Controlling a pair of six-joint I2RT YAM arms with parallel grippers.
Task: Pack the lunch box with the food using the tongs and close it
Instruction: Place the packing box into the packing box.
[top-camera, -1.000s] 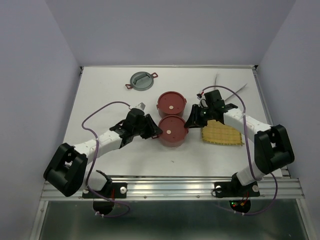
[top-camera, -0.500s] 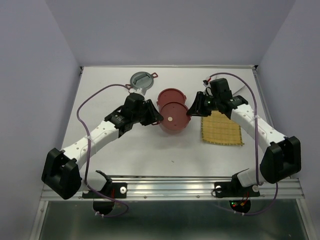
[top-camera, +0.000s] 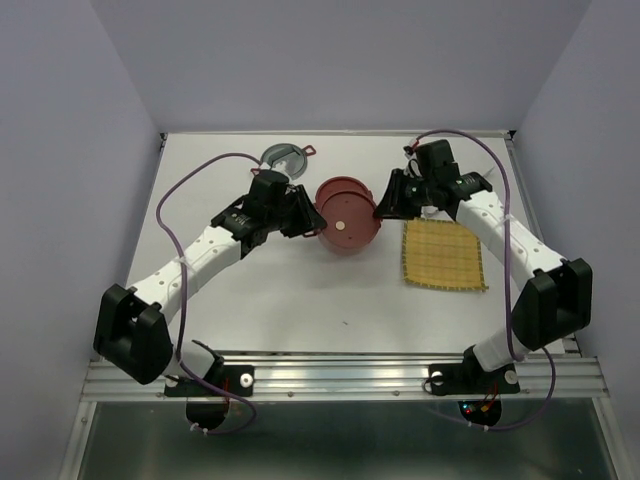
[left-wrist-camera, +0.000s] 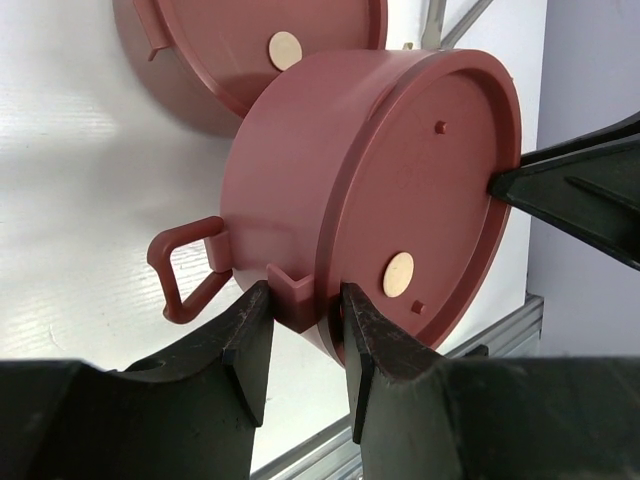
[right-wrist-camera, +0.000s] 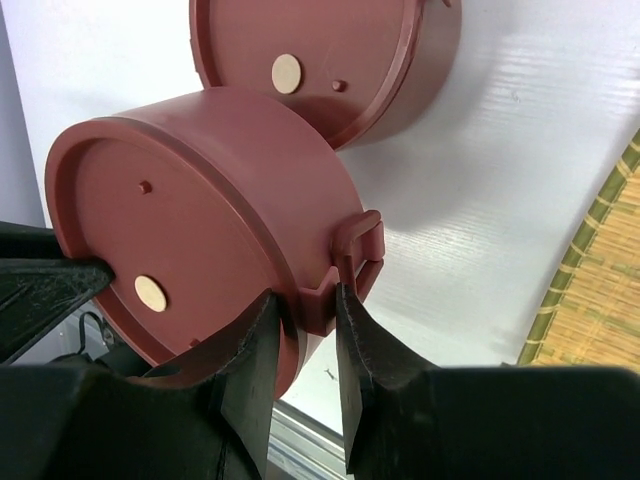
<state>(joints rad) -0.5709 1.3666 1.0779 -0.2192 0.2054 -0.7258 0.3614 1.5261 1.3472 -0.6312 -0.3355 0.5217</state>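
One dark-red bowl of the lunch box (top-camera: 347, 228) hangs between both arms, its flat face with a pale dot turned up. It overlaps a second red bowl (top-camera: 338, 192) standing on the table behind it. My left gripper (left-wrist-camera: 300, 320) is shut on the bracket beside the bowl's left side handle (left-wrist-camera: 185, 268). On the opposite side, my right gripper (right-wrist-camera: 310, 310) is shut on the matching bracket. The held bowl (left-wrist-camera: 400, 190) fills both wrist views, with the second bowl (right-wrist-camera: 330, 60) beyond it. Thin silver tongs (left-wrist-camera: 437, 30) lie on the table past the bowls. No food is in view.
A yellow woven mat (top-camera: 443, 254) lies right of the bowls, under the right arm. A round grey piece with red side handles (top-camera: 284, 157) sits at the back left. The metal rail (top-camera: 340, 370) runs along the table's near edge.
Both arms have carried the held bowl away from the near edge, from in front of the second bowl to partly over it. Neither grip has changed.
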